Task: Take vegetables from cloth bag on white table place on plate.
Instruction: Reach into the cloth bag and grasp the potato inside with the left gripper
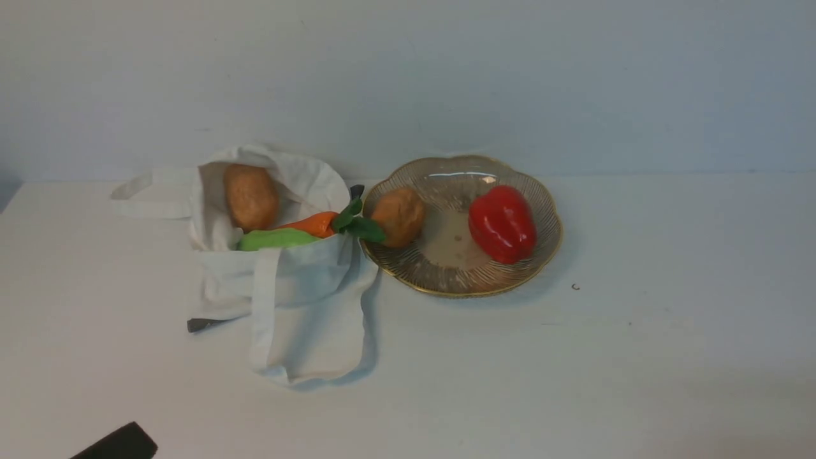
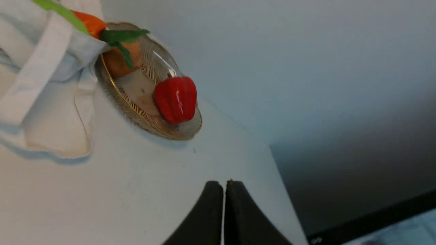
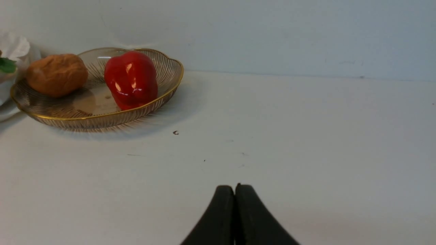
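Note:
The cloth bag (image 1: 299, 280) lies open on the white table (image 1: 574, 370), left of the plate (image 1: 542, 255). In its mouth rest a brown potato (image 1: 250, 195), a green pod (image 1: 275, 239) and an orange carrot (image 1: 311, 223) whose leaves (image 1: 357, 223) reach over the plate's rim. On the plate sit a second potato (image 1: 399, 215) and the red pepper (image 1: 502, 223). My left gripper (image 2: 224, 185) is shut and empty, hanging over bare table well short of the plate (image 2: 119, 92). My right gripper (image 3: 234, 189) is shut and empty too, apart from the plate (image 3: 163, 92) and pepper (image 3: 131, 80).
A dark corner of my left arm (image 1: 121, 443) shows at the front left. A small dark speck (image 1: 575, 287) lies right of the plate. A pale wall (image 1: 446, 76) stands right behind the table. The table's side edge (image 2: 282, 183) drops off far from the left gripper.

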Robot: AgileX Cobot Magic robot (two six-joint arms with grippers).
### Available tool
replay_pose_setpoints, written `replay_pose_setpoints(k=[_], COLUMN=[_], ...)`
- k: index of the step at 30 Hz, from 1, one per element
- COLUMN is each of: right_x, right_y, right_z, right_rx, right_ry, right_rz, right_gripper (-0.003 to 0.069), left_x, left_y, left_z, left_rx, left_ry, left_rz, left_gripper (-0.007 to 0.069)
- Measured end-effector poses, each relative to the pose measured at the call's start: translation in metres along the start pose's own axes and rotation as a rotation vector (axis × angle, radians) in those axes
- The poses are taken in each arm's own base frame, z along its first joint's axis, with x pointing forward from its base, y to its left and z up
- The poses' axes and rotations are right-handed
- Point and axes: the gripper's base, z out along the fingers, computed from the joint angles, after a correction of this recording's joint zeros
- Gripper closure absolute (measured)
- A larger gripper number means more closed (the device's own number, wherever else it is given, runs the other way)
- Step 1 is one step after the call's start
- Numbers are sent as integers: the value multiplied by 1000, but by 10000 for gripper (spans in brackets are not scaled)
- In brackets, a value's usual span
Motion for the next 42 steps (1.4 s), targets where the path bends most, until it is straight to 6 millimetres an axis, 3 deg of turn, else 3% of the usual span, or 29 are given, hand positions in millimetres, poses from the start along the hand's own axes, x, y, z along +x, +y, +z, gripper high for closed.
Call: replay_pose_setpoints(k=[2, 5, 10, 12, 16, 18, 20, 21, 24, 28, 34, 42], right_x=[0, 0, 0, 0, 0, 0, 0, 0, 0, 0, 0, 0], right_y=[0, 0, 0, 0, 0, 0, 0, 0, 0, 0, 0, 0], right_z=[0, 0, 0, 0, 0, 0, 0, 0, 0, 0, 0, 0], right_rx=[0, 0, 0, 0, 0, 0, 0, 0, 0, 0, 0, 0], right_ry=[0, 0, 0, 0, 0, 0, 0, 0, 0, 0, 0, 0], right_rz=[0, 0, 0, 0, 0, 0, 0, 0, 0, 0, 0, 0], right_gripper=[673, 673, 673, 673, 673, 673, 673, 673, 673, 673, 673, 673], left_x=[-19, -47, -87, -121, -149, -154, -166, -166, -179, -189, -191, -192], left_y=[-18, -30, -32, -27, -20, -16, -5, -4, 11, 27, 54, 96], left_z=[9, 30, 64, 103, 145, 157, 186, 188, 222, 257, 302, 335], left_rx=[-70, -208, -359, -448, -480, -486, -496, -496, -487, -448, -435, -548], left_ry=[114, 306, 439, 506, 551, 571, 609, 611, 654, 694, 739, 668], left_rz=[99, 230, 332, 371, 367, 361, 354, 355, 410, 478, 496, 496], left_gripper=[629, 629, 627, 590, 493, 454, 342, 333, 179, 49, -2, -2])
